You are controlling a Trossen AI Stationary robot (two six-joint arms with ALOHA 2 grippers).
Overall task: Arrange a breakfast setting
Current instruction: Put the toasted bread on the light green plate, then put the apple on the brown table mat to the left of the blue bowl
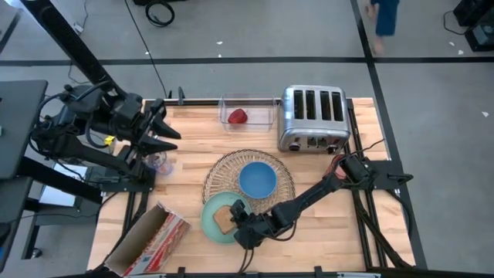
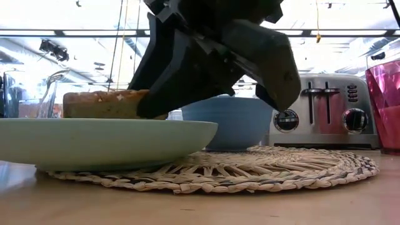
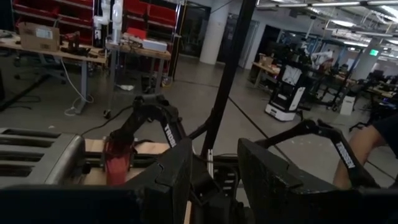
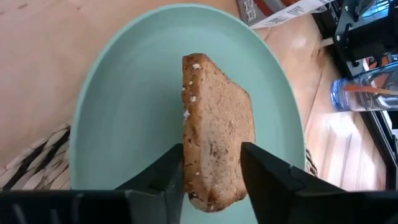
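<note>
Seen from above, the brown toast slice (image 1: pixel 225 220) is found on the round mint-green plate (image 1: pixel 210 225), which overlaps the round woven wicker placemat (image 1: pixel 224 171) bearing the blue bowl (image 1: pixel 257 178). The right gripper (image 1: pixel 241 218) is held over the toast; the left gripper (image 1: pixel 164 133) is parked at the table's left edge.

From table height, the plate's rim is seen resting on the mat.

In the left wrist view, the left fingers (image 3: pixel 171 180) are seen spread, empty.

In the right wrist view, the right fingers (image 4: pixel 168 168) are parted either side of the toast; whether they touch it cannot be told.
</note>
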